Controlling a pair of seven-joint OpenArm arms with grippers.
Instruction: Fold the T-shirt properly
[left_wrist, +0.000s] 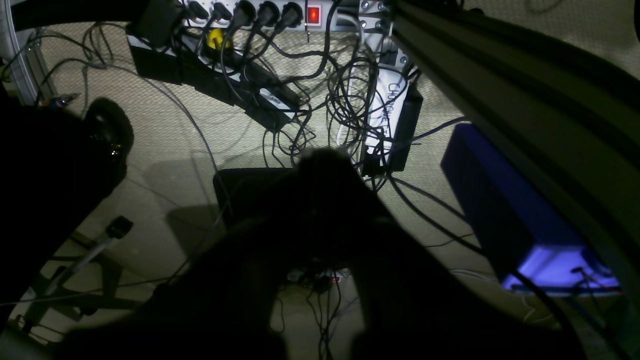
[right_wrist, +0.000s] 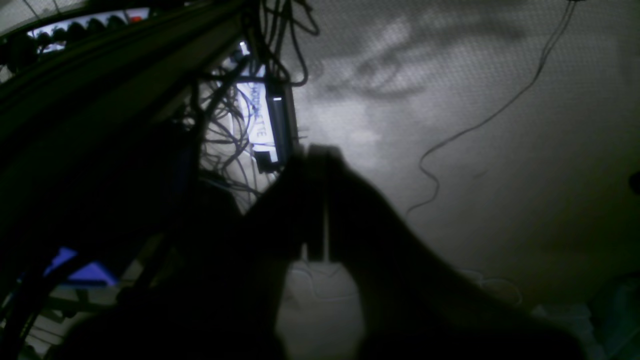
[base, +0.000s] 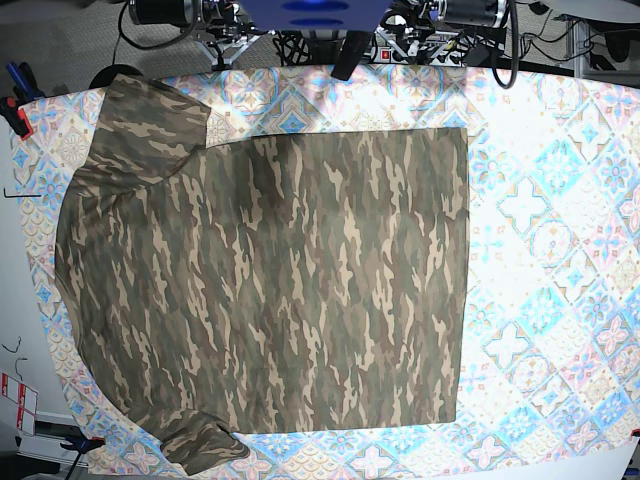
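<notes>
Lying flat across the patterned table (base: 560, 250), the T-shirt (base: 280, 290) (camouflage); both arms' fingers closed, empty.

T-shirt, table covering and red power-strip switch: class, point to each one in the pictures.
T-shirt (base: 290, 290): base view, middle of the camouflage body.
Table covering (base: 550, 250): base view, bare patterned area beside the shirt.
Red switch (left_wrist: 313, 14): left wrist view, its lit face.

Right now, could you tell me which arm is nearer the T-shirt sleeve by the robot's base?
Right. The right arm is parked just beyond that sleeve; the left arm is parked further along, beyond the T-shirt side edge.
</notes>
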